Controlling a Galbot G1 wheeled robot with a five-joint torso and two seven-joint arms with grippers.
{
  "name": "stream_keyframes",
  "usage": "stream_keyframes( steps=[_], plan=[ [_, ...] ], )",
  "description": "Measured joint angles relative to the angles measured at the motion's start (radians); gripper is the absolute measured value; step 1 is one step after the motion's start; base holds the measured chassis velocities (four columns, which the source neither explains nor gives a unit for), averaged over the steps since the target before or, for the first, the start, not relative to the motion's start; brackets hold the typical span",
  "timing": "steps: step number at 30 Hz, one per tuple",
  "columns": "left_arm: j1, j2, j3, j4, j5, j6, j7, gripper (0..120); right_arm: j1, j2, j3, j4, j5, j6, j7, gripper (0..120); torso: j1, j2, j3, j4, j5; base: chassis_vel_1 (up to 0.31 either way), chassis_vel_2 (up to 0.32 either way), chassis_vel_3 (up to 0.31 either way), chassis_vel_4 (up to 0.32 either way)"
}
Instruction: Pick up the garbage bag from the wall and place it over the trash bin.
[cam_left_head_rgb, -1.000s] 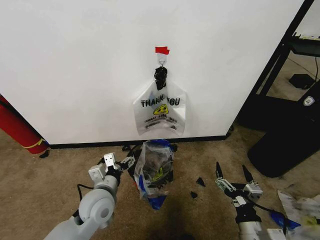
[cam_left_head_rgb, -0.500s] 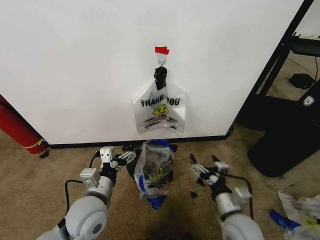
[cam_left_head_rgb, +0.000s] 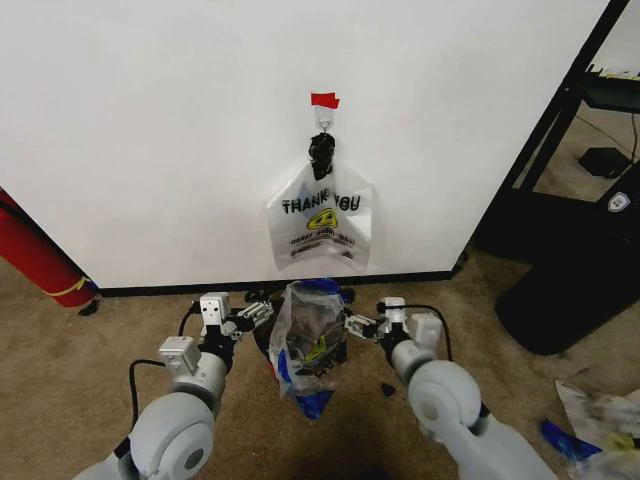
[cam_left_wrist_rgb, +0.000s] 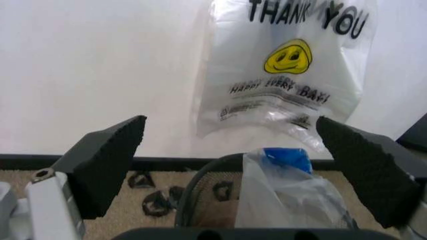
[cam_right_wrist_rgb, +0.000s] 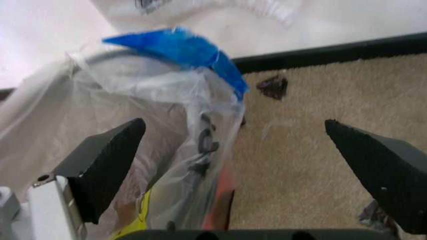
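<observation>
Plastic this thin will be light, limp and slippery. The garbage bag (cam_left_head_rgb: 310, 350) already sits draped in and over the trash bin (cam_left_wrist_rgb: 200, 192), below the wall (cam_left_head_rgb: 150, 130) hook where a similar printed bag (cam_left_head_rgb: 320, 225) hangs. Left tool (cam_left_head_rgb: 252, 315) and right tool (cam_left_head_rgb: 360, 325) flank the bin, both spread wide and empty. The blue rim edge (cam_right_wrist_rgb: 180, 47) looks the best place to pinch.
</observation>
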Motion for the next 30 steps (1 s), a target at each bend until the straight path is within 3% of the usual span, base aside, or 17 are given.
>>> stream_keyframes(
  steps=[10, 30],
  plan=[
    [-0.001, -0.006, 0.003, 0.002, -0.003, -0.001, 0.0, 100, 0.033, 0.069, -0.049, -0.072, 0.017, -0.014, 0.069, 94, 0.0, 0.0, 0.0, 0.0, 0.0001, 0.0, 0.0, 0.0, 0.0],
    [-0.006, -0.019, 0.012, 0.017, -0.006, -0.008, 0.0, 100, 0.064, 0.129, -0.051, -0.145, 0.14, -0.052, 0.156, 19, 0.0, 0.0, 0.0, 0.0, 0.0001, 0.0, 0.0, 0.0, 0.0]
  ],
)
